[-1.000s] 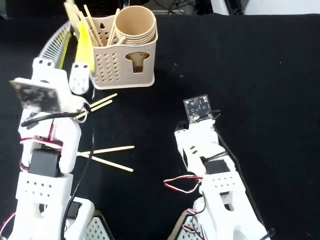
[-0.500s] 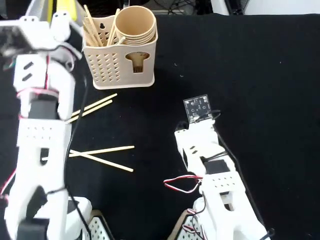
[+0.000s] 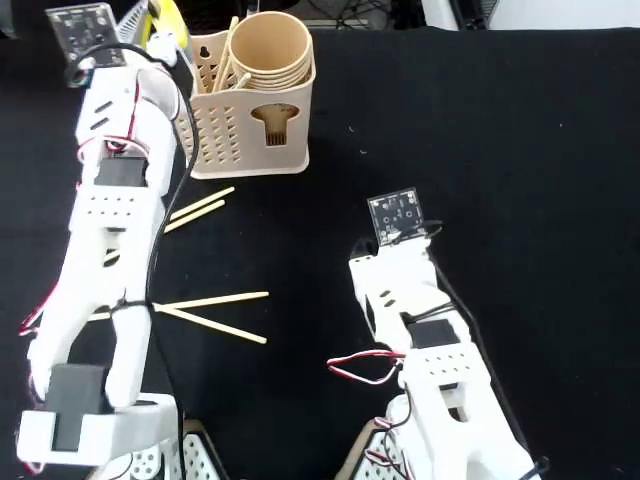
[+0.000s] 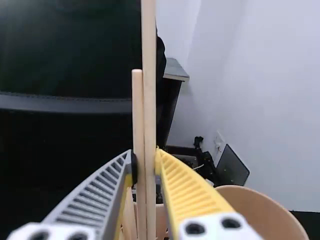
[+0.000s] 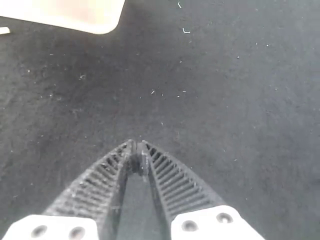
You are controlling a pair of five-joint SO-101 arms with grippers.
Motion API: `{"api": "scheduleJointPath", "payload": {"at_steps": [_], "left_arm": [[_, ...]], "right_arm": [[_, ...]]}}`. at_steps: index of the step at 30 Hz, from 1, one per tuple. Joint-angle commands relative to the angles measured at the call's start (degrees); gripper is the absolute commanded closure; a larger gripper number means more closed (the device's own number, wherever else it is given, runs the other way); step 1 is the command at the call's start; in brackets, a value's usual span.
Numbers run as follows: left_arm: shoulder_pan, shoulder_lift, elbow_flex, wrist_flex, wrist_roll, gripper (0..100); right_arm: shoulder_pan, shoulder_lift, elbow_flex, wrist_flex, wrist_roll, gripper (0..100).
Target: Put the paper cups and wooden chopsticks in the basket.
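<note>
The left gripper [image 4: 145, 167] is pinching two chopsticks [image 4: 148, 75], their long axis running out past its tips. It is hovering far left, just left of the basket [image 3: 250, 135], so the drop probably needs a short shift right. The cups [image 3: 270, 50] are sitting in the right compartment. Four loose sticks [image 3: 200, 207] are lying nearer, on this arm's side. The right gripper [image 5: 137, 152] is resting closed, empty.

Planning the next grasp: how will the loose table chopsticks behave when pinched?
Probably stiff: the held chopsticks stand straight in the left pincer. The crossed chopsticks lie flat on the table, so likely hard to get under.
</note>
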Motion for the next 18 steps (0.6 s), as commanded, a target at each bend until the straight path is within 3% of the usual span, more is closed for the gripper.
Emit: {"api": "scheduleJointPath", "payload": {"at_steps": [1, 7, 11, 18], "left_arm": [[1.1, 0.44, 0.22, -1.41, 0.35, 97], [1.98, 0.35, 1.19, -1.32, 0.35, 96], [1.54, 0.35, 1.54, -0.97, 0.44, 86], [1.45, 0.26, 1.1, -0.88, 0.35, 86]], "right_arm": [[0.79, -0.84, -0.13, -1.14, -0.44, 98.4], [0.79, -0.84, -0.13, -1.14, -0.44, 98.4], [0.79, -0.84, -0.13, -1.14, -0.44, 98.4], [0.7, -0.84, -0.13, -1.14, -0.44, 98.4]]}}
